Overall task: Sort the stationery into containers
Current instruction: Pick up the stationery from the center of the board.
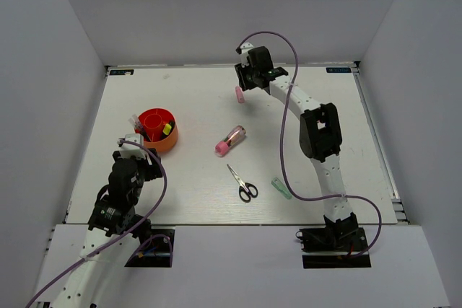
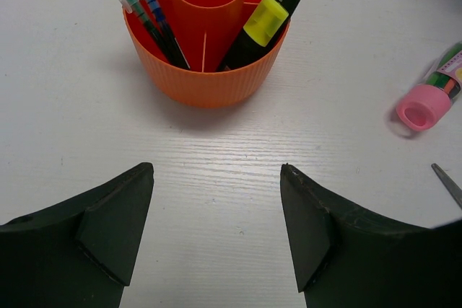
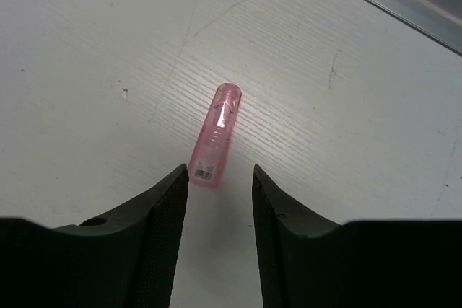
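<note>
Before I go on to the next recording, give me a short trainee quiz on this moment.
1. True or false: the yellow-capped highlighter is already in the orange pot.
2. What lies on the table just ahead of the open right gripper? A a stapler; B the pink capsule; C a ruler.
3. Which loose item on the table lies nearest the pot?
Key: 1 true; 2 B; 3 the pink tube.

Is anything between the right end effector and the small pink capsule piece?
Nothing visible: the pink capsule piece lies on the table directly ahead of the right end effector, its near end still below the open fingertips.
</note>
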### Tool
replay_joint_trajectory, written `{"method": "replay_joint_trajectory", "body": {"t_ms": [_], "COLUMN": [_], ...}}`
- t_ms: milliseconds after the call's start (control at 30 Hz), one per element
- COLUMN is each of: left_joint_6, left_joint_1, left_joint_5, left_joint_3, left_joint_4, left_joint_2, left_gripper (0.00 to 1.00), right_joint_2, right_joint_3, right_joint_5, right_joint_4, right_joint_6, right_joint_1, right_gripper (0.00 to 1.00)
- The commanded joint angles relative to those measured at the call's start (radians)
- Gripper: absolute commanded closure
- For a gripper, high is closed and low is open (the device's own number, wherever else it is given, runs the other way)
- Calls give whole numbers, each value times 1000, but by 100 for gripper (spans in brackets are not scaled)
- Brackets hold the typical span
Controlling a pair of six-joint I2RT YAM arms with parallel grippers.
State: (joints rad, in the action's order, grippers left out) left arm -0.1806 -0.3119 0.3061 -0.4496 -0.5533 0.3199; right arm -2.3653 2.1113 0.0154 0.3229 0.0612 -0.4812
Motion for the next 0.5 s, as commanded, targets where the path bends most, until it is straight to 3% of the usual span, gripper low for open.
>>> {"method": "replay_joint_trajectory", "body": {"t_ms": [0, 467], "left_joint_6": [4, 7], "left_joint_1": [-1, -3], "left_joint_5": [-1, -2], "left_joint_3": [-15, -17], "left_joint_4": [6, 9], "left_joint_2": [1, 15], "left_gripper": [19, 19], "right_joint_2": [-26, -129], "right_joint_3": [27, 65], "right_joint_5": [-78, -42], "right_joint_4": [12, -64], "right_joint_6": [29, -12], "right_joint_1": [-13, -28], "right_gripper": [56, 56]}}
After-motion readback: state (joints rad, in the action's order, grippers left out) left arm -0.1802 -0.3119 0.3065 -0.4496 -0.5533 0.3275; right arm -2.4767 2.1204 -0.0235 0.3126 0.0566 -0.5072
